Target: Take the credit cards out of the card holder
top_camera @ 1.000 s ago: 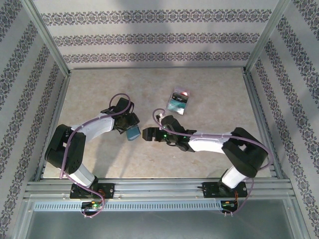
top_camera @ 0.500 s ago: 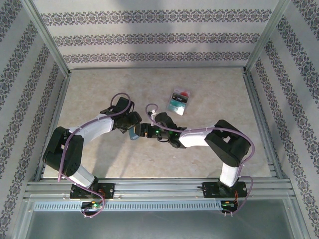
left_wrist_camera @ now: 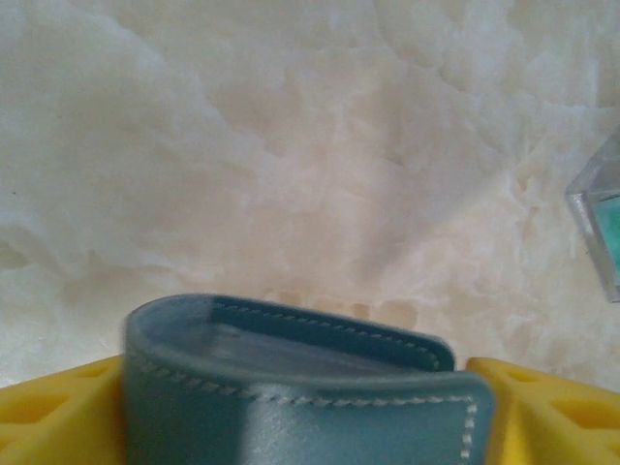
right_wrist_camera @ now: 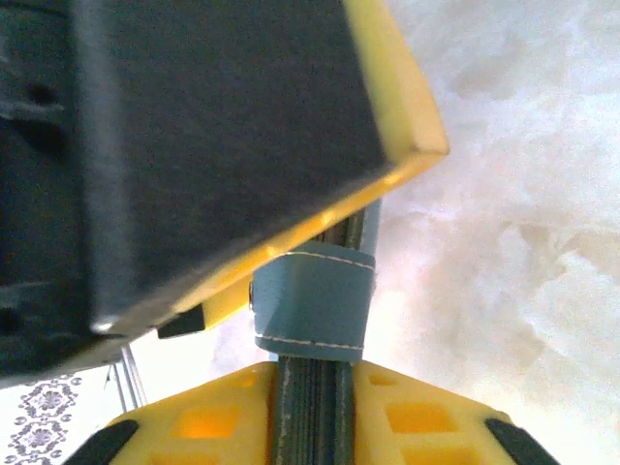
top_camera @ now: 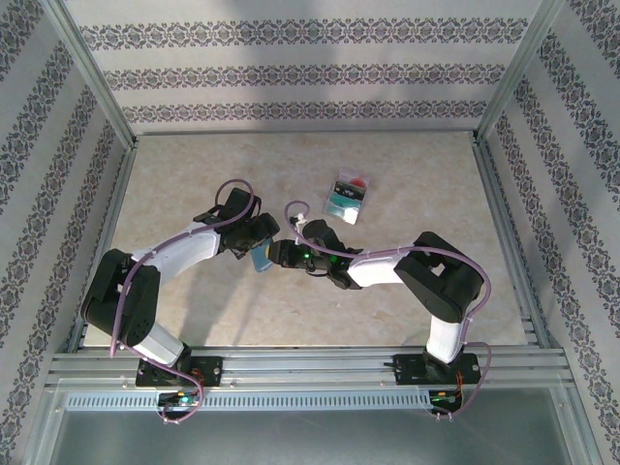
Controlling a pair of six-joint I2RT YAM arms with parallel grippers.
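Mid-table, the right gripper [right_wrist_camera: 312, 387] is clamped on the edge of the folded card holder [left_wrist_camera: 291, 407], stitched slate-blue leather with a strap tab. The left gripper [left_wrist_camera: 300, 383] brackets its sides, can't tell if it's squeezing, looks like a handoff for a better grip. Further back, thin teal and red credit cards [top_camera: 346, 197] sit in a clear plastic case on the marbled table [top_camera: 194, 174]

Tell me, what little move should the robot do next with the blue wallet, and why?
Probably ease the left end effector away from the card holder: the right end effector pinches its edge just below the strap tab, so it can likely hold it alone.
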